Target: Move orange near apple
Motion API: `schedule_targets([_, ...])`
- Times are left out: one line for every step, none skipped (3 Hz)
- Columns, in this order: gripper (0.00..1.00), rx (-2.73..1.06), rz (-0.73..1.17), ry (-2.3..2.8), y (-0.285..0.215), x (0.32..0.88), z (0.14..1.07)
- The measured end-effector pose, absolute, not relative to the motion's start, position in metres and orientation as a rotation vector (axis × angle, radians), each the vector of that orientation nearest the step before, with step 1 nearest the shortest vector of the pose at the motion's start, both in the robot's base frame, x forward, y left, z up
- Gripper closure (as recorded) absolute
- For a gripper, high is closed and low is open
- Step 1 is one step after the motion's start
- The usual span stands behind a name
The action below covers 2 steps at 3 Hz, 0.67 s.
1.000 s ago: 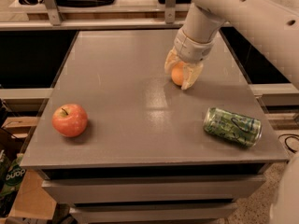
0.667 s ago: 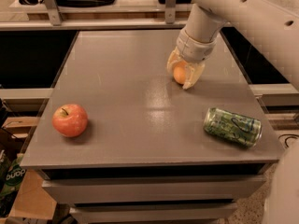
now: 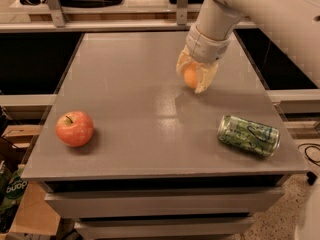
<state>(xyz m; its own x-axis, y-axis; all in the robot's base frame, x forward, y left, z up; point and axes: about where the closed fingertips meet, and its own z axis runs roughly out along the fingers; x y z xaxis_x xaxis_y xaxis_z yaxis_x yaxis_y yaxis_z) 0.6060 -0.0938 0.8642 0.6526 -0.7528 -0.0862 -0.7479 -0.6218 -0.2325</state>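
The orange [image 3: 190, 77] is a small plain orange fruit at the middle right of the grey table [image 3: 130, 104], held between the pale fingers of my gripper [image 3: 194, 79]. The gripper is shut on the orange, reaching down from the white arm [image 3: 250, 4] at the upper right. The orange is at or just above the table top; I cannot tell if it touches. The apple [image 3: 74, 128] is red with pale speckles and a short stem. It sits near the table's front left corner, far to the left of the gripper.
A green drink can [image 3: 248, 135] lies on its side near the front right edge of the table. Dark gaps flank the table left and right. A shelf rail [image 3: 125, 24] runs behind the table. Boxes [image 3: 15, 204] stand on the floor at the lower left.
The gripper with the orange has shifted slightly to the left and a little upward. The apple and the can have not moved.
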Motion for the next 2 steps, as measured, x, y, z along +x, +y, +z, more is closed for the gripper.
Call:
schedule_targets([1.00, -2.632, -0.052, 1.117, -0.073, 0.589, 0.893])
schedule_targets([1.00, -2.634, -0.025, 1.036, -0.052, 0.573, 0.910])
